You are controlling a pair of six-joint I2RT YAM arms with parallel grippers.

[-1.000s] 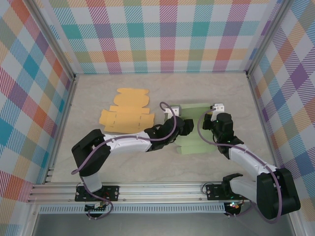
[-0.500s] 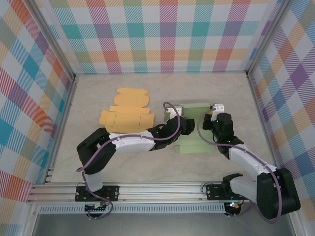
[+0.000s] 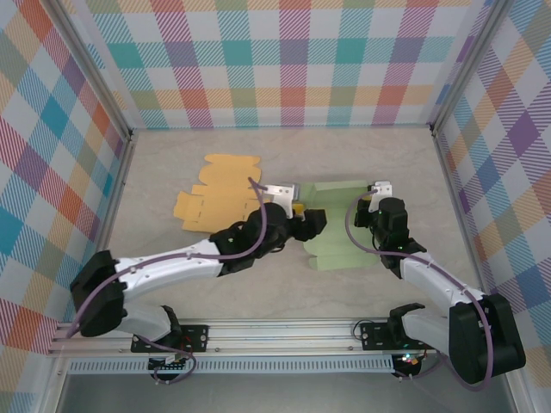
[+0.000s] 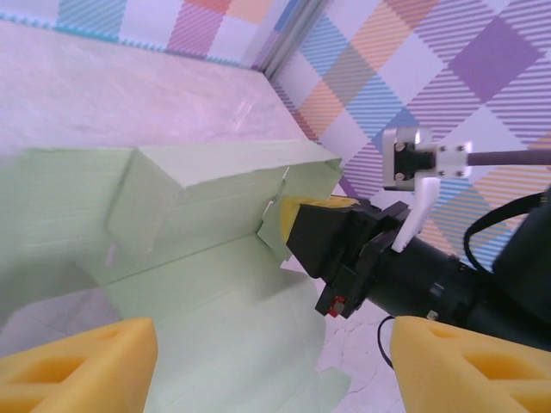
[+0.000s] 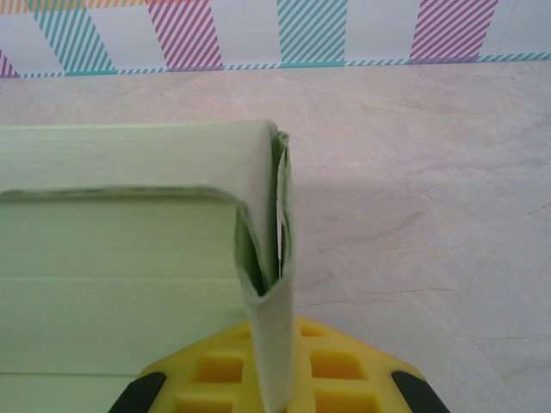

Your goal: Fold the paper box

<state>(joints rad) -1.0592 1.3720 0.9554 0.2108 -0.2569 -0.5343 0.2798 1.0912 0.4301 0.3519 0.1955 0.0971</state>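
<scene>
Marbled table (image 3: 413,163), green paper box (image 3: 336,245), right tool (image 5: 274,372) clamped on its folded edge, left tool (image 4: 271,366) spread apart.

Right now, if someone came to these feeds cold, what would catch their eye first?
The half-formed green paper box sits right of centre on the table, the right gripper shut on its doubled-over right wall. The left gripper hangs open at the box's left edge, and flat orange blanks lie behind-left of it.
</scene>
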